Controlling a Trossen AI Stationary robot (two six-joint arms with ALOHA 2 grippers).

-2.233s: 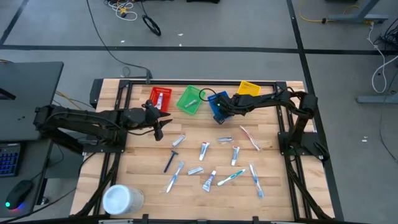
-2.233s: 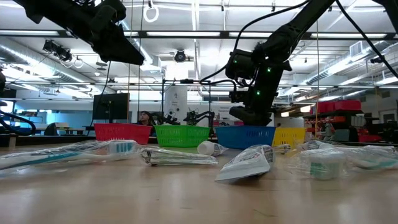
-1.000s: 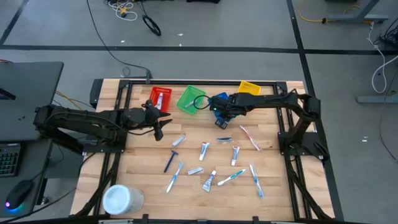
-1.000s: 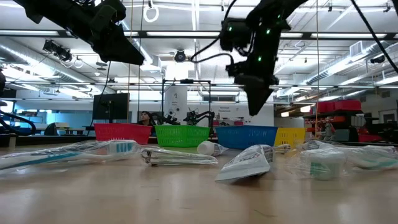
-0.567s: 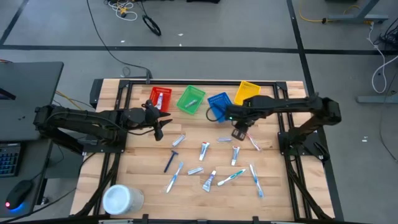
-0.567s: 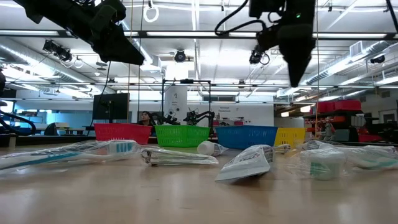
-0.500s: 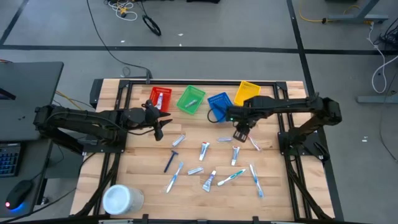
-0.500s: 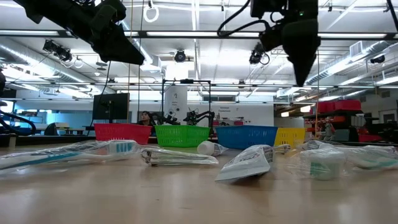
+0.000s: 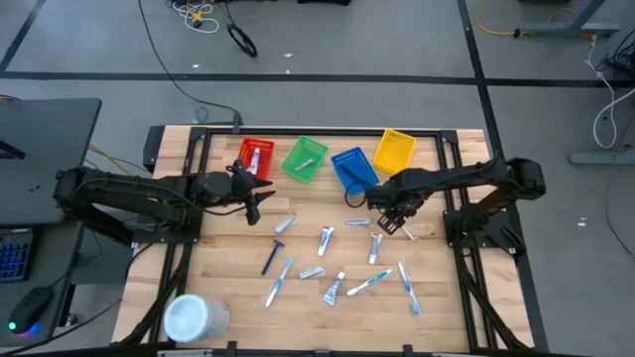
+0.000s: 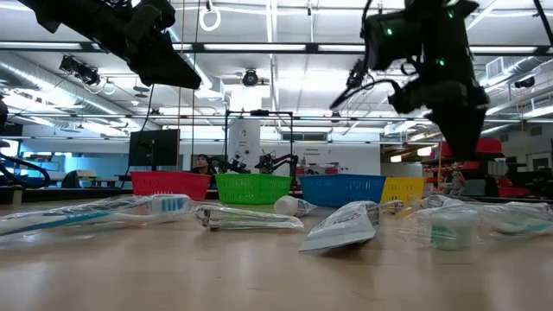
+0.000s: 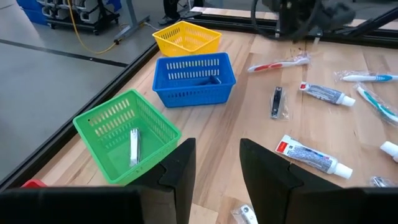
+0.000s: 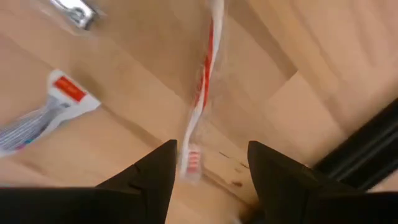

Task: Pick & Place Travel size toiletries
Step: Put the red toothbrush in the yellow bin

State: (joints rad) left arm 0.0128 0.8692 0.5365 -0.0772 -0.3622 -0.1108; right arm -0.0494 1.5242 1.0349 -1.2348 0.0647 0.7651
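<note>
1. The right end effector hangs with its fingers spread wide and nothing between them, just above the red-and-white toothbrush near the right side of the worktop. In the right wrist view the brush runs lengthwise through the gap, so a closing pinch might meet only the thin handle.
2. Likely trouble: the brush is slim and sits in a clear wrapper (it looks slippery), so the fingers could skate off it, or press it flat and flick it toward the worktop's edge.
3. A second risk: a small white tube and a small silvery packet lie near the brush. A descent a little off line could nudge them or catch two things at once.
4. The left end effector waits above the worktop by the red basket, fingers partly apart, holding nothing.
5. Containers, in a row along the far side:
   - red basket: one white tube with red print;
   - green basket: one pale slim item lying inside;
   - blue basket: I cannot tell what, if anything, is in it;
   - yellow basket: appears empty.
6. The remaining toiletries are scattered mid-worktop; a white round tub stands at the near left corner.
</note>
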